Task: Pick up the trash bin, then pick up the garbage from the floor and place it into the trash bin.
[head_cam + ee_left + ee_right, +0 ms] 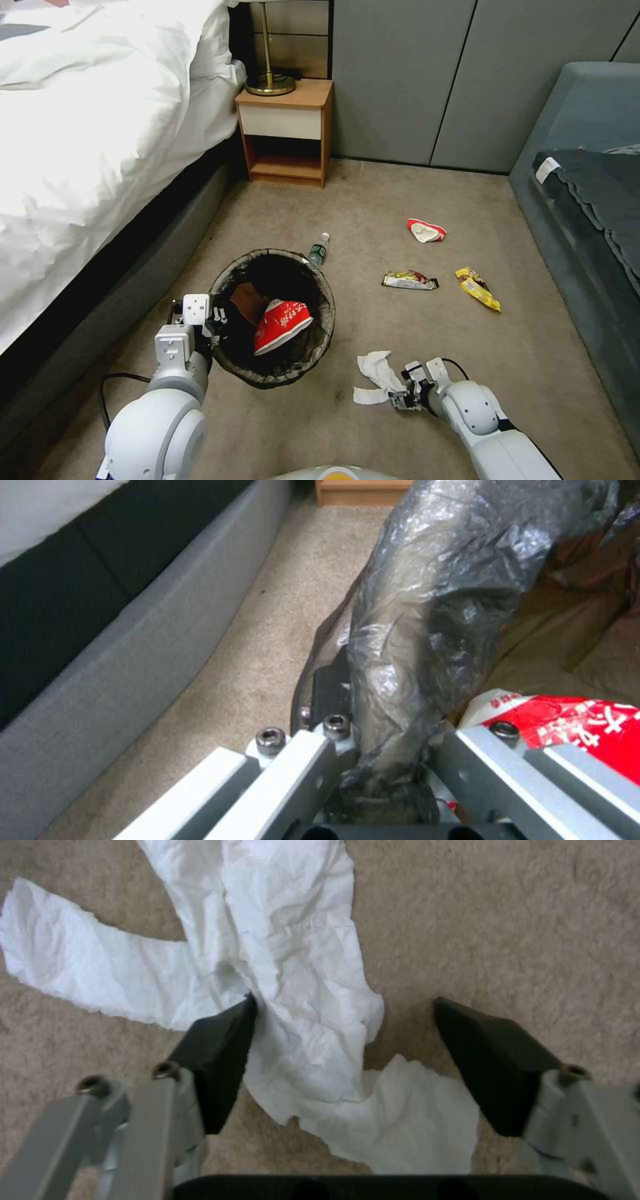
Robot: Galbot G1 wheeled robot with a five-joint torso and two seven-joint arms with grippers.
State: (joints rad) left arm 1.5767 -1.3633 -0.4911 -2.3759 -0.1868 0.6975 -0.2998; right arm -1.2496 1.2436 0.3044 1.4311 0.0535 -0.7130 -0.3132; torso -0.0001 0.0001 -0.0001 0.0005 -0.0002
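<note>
tissue (pixel 293 1005) is lying limp and featherlight between the right pincer's (pixel 343 1060) spread tips, wanting a mid-fold pinch, while the left pincer (pixel 387 760) is clenching the trash bin (pixel 230 280) rim at nine o'clock.

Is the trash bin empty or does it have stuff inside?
Not empty. The trash bin holds a red paper cup and a brown paper bag.

trash bin (pixel 280 373) left of tissue (pixel 377 377) | cup (pixel 281 325) in bin | bed (pixel 87 147) left | nightstand (pixel 285 130) behind | wrappers (pixel 410 281) right
</note>
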